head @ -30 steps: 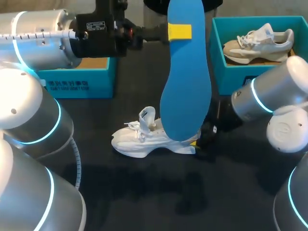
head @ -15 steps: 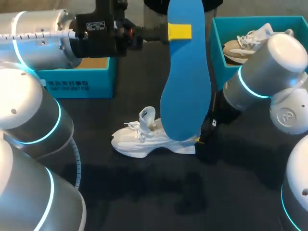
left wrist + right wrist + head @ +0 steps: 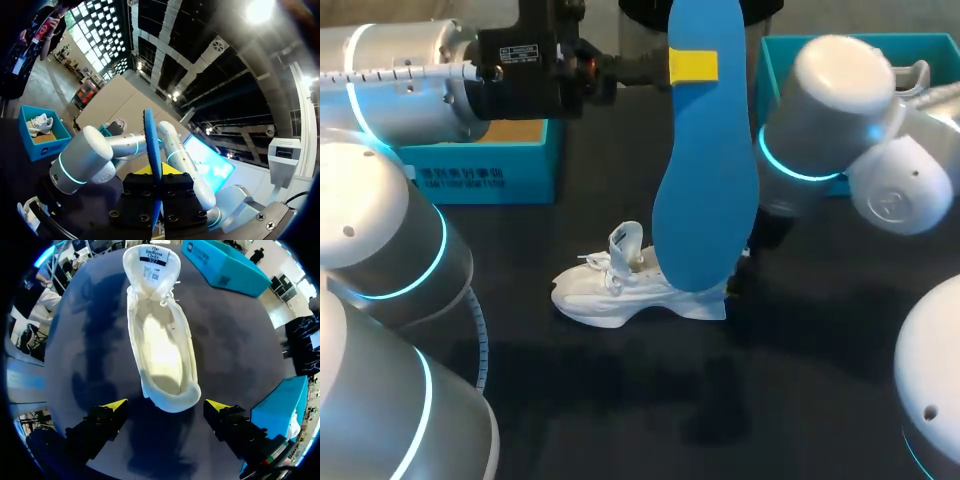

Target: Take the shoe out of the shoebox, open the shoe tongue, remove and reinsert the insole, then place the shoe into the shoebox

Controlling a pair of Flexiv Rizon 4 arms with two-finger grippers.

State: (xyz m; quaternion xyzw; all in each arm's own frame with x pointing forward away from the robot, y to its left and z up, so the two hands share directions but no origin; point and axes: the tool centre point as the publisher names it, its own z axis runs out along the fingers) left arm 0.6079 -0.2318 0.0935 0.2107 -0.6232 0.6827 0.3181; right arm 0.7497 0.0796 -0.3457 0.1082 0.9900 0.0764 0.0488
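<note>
The left pincer (image 3: pixel 692 66) is clamped on the blue insole (image 3: pixel 705 170) near its upper end, one yellow tip lying flat against the insole's face; the insole hangs upright above the middle of the dark desk (image 3: pixel 620 400); seen from the left wrist, the insole (image 3: pixel 152 150) stands edge-on between the fingers of that pincer (image 3: pixel 156 172); its lower end overlaps the heel part of the white shoe (image 3: pixel 620 285), and I cannot tell whether they touch.

The shoe lies on its sole in the middle of the desk, toe to the left, heel to the right; its tongue (image 3: pixel 625 240) is pulled up and forward, so the opening is bare.

The right arm (image 3: pixel 830 110) comes in from the right and reaches down behind the insole; from the right wrist, the right pincer (image 3: pixel 165 405) has its fingers wide apart, touching nothing; the heel of the shoe (image 3: pixel 160 340) lies just ahead of the gap between them, the tongue (image 3: pixel 151 262) at the far end.

A teal shoebox (image 3: pixel 480 165) stands at the far left; a second shoebox (image 3: pixel 775 110) stands at the far right, mostly covered by the right arm.
</note>
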